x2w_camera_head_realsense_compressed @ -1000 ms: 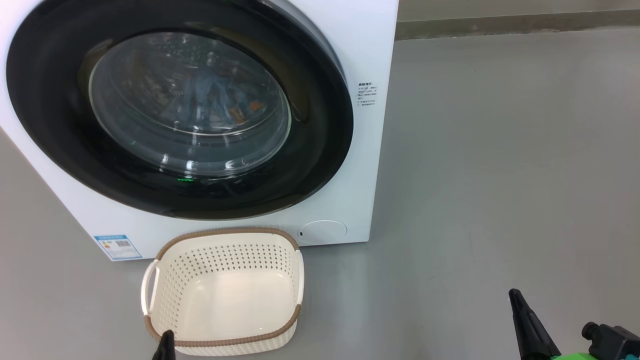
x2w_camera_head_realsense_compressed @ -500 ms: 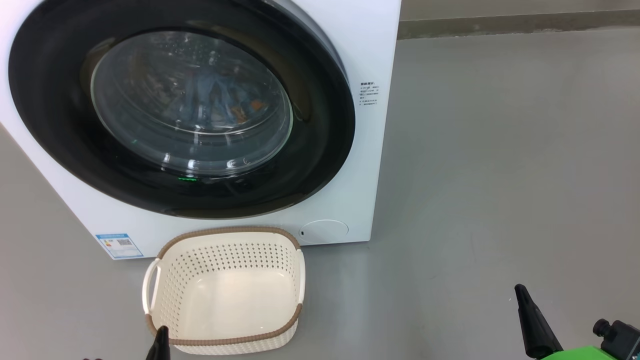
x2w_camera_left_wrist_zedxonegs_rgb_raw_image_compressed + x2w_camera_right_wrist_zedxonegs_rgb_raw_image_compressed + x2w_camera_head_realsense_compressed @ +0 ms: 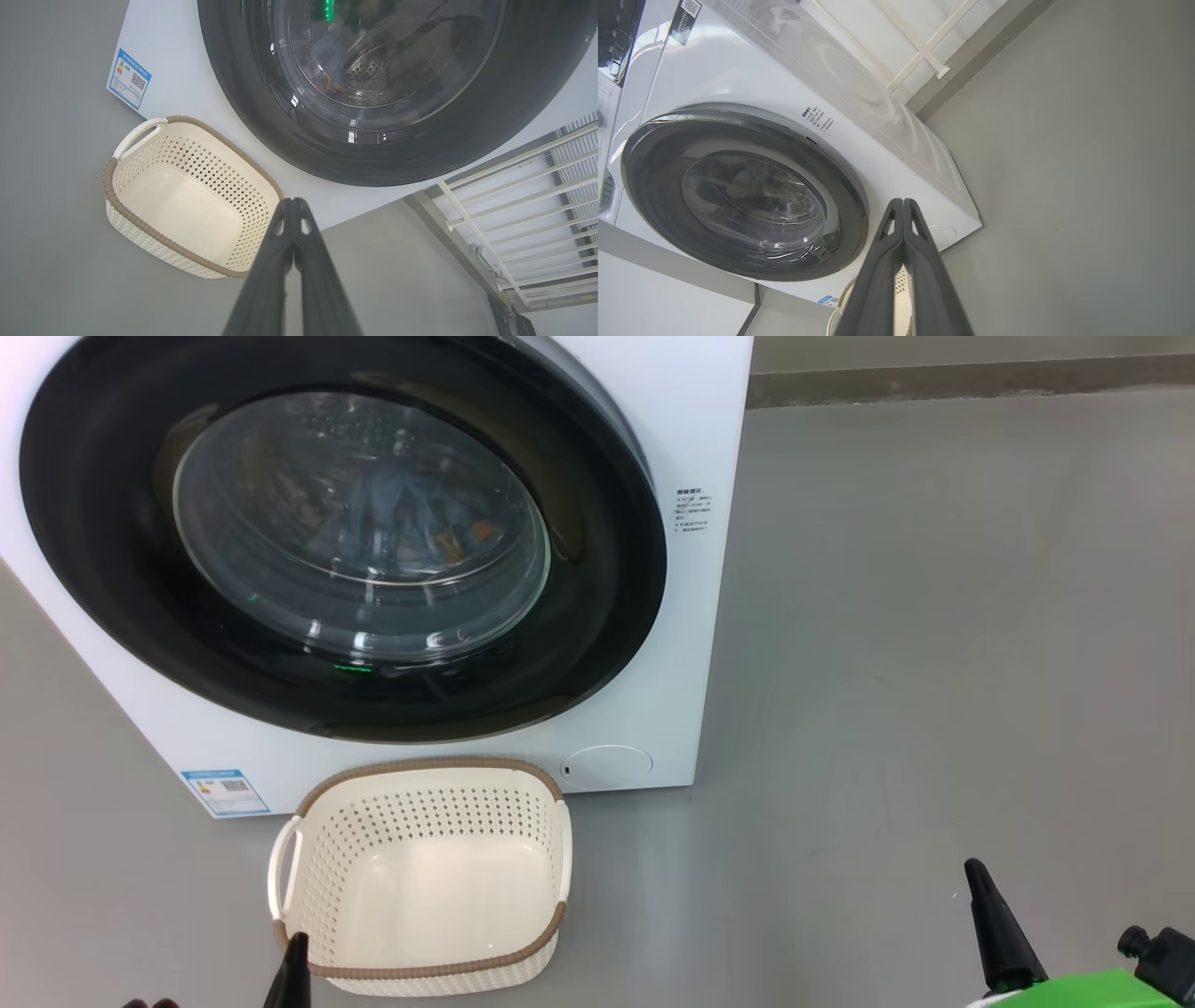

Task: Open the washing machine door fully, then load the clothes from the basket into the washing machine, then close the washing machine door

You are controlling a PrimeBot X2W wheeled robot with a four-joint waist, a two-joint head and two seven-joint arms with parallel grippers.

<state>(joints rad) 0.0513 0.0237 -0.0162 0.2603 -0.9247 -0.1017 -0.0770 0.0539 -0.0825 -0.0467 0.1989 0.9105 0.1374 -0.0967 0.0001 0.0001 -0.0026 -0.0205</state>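
Observation:
The washing machine (image 3: 695, 420) is a white box at upper left, and the washing machine door (image 3: 597, 616), a glossy black ring around glass, lies flush against its front. Through the glass I see the clothes (image 3: 411, 518), bluish with an orange patch, inside the drum. The cream basket (image 3: 429, 767) sits on the floor below the door with nothing in it. My left gripper (image 3: 296, 941) is shut at the basket's near left corner. My right gripper (image 3: 974, 866) is shut, far to the right over the floor. In the wrist views, the left gripper (image 3: 292, 200) and right gripper (image 3: 902, 201) have their fingers pressed together and hold nothing.
A blue label (image 3: 222, 791) and a round cap (image 3: 607, 765) sit low on the machine's front. Grey floor (image 3: 934, 663) stretches to the right up to a wall base strip (image 3: 934, 378). A white railing (image 3: 514, 186) stands beside the machine.
Both gripper tips have drifted slightly up and outward in the head view, and the whole picture has shifted a little. The door, the basket and both shut grippers are otherwise the same.

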